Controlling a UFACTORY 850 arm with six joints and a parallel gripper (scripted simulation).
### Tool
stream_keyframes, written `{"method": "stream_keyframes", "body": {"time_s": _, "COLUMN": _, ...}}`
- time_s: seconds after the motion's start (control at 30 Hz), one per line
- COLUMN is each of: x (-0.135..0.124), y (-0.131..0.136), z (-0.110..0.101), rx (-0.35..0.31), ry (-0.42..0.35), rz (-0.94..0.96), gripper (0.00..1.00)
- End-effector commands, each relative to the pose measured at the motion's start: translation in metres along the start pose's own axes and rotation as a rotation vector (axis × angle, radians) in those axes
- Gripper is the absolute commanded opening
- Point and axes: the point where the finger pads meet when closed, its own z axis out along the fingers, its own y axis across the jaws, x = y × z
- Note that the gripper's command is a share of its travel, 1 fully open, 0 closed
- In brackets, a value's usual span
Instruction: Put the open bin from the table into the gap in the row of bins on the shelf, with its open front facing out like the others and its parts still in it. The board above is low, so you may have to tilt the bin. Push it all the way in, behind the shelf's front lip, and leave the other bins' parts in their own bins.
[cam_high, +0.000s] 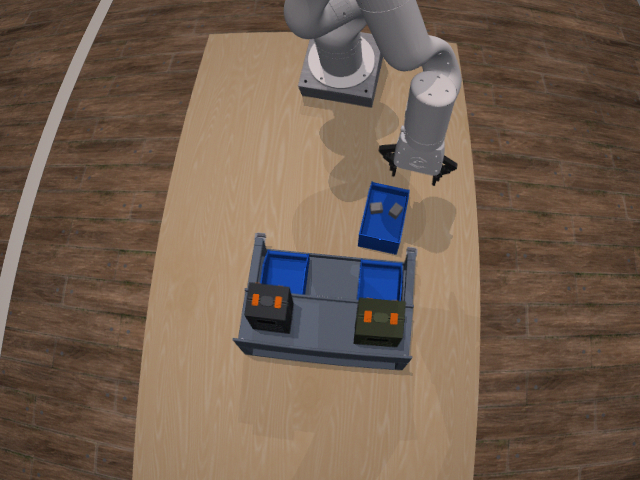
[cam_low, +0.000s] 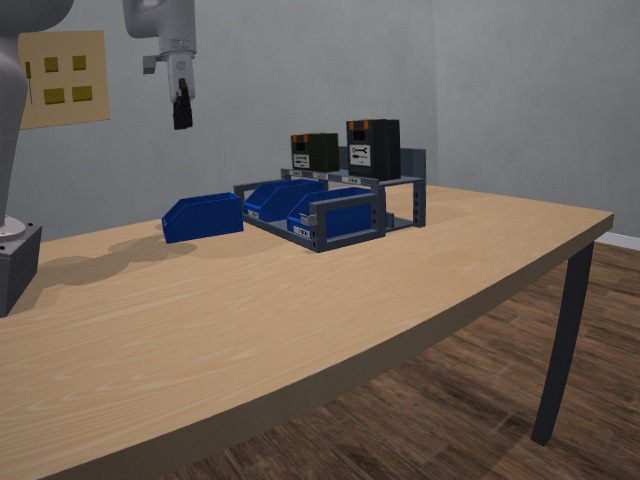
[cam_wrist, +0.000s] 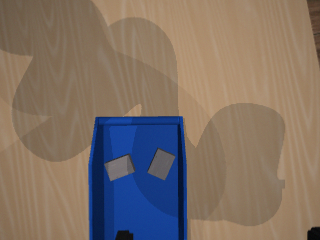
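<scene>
Inside the bin (cam_high: 381, 227) (cam_low: 204, 219) (cam_wrist: 145, 200), seemingly two parts, overhead.

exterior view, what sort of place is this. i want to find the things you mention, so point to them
Probably a workshop or parts-storage corner: blue bins on a low grey shelf (cam_high: 330, 356) (cam_low: 351, 240), a dark case (cam_high: 267, 291) (cam_low: 390, 149) with a wrench label, and a board (cam_low: 64, 113) on the wall behind.

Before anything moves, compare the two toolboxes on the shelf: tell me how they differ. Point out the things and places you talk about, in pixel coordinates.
The black toolbox (cam_high: 268, 308) (cam_low: 373, 149) is taller; the olive green toolbox (cam_high: 379, 322) (cam_low: 315, 152) is lower. In the top view, the black toolbox stands near the shelf's left end, the olive green toolbox near its right end. Both stand upright on the upper board (cam_high: 324, 322), with orange latches, and a label with a wrench picture on the front.
</scene>
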Motion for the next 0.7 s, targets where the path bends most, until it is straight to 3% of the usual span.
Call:
{"method": "stream_keyframes", "body": {"time_s": 0.0, "x": 0.000, "y": 0.000, "z": 0.045, "rx": 0.002, "ry": -0.002, "rz": -0.001, "gripper": 1.00}}
{"method": "stream_keyframes", "body": {"time_s": 0.4, "x": 0.000, "y": 0.000, "z": 0.045, "rx": 0.002, "ry": -0.002, "rz": -0.001, "gripper": 1.00}}
{"method": "stream_keyframes", "body": {"time_s": 0.57, "x": 0.000, "y": 0.000, "z": 0.089, "rx": 0.002, "ry": -0.001, "rz": -0.001, "gripper": 1.00}}
{"method": "stream_keyframes", "body": {"time_s": 0.67, "x": 0.000, "y": 0.000, "z": 0.089, "rx": 0.002, "ry": -0.001, "rz": -0.001, "gripper": 1.00}}
